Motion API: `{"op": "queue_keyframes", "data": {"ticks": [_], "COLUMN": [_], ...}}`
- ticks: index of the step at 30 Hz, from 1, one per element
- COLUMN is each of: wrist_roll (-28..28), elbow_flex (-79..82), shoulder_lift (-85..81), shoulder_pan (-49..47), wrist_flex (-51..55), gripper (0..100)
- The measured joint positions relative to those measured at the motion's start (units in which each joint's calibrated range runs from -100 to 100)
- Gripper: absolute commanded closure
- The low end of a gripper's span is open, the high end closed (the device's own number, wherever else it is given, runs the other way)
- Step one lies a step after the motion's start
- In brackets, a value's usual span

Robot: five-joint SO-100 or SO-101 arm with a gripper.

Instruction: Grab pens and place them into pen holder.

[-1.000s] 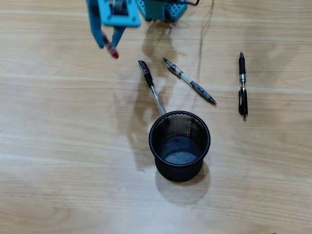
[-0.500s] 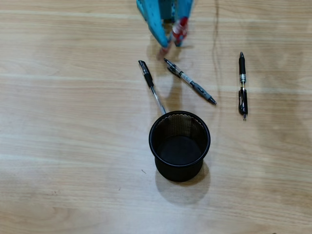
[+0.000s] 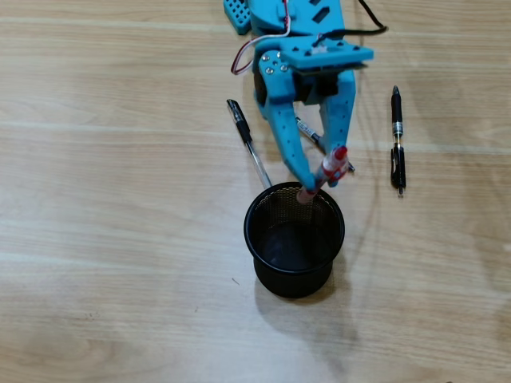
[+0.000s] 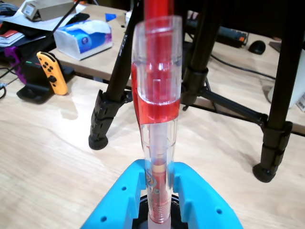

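**Red pen poised over the holder's rim**

Blue 3D-printed end effector (image 3: 320,182) is closed around a red-and-clear plastic pen (image 3: 327,175), its 2 fingers pinching the barrel below the red cap. In the wrist view the same pen (image 4: 157,119) rises upright from between the blue fingers (image 4: 124,195), so the grip looks centred and firm. The pen is tilted, its lower tip just inside the black wire-mesh pen holder (image 3: 294,238) at the rim's 12 o'clock edge; that tilt likely aims the tip into the cup so the pen slides down on release.

The holder looks empty apart from this tip, so the job appears early. On the pale wooden tabletop (image 3: 104,239), a clear pen with a black cap (image 3: 247,141) lies at the holder's 11 o'clock, its end touching or just beside the rim. A black clip pen (image 3: 397,142) lies well apart at 2 o'clock. Another pen (image 3: 313,137) is partly hidden under the arm.

Black tripod legs (image 4: 109,109) stand beyond in the wrist view.
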Motion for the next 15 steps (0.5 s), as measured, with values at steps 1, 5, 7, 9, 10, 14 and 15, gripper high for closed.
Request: {"op": "queue_keyframes", "data": {"ticks": [1,5,7,9,10,14,15], "wrist_roll": [0.0,0.0,0.0,0.0,0.0,0.0,0.0], "elbow_flex": [0.53,4.88,7.99,10.91,12.69,13.93,13.93], "shoulder_lift": [0.68,3.48,3.91,3.99,4.08,3.99,4.08], "shoulder_pan": [0.1,-0.38,-0.19,0.1,0.19,0.57,0.67], "wrist_flex": [-0.35,-6.13,-10.62,-14.85,-17.44,-18.64,-18.64], "gripper": [98,98,98,98,98,97,96]}}
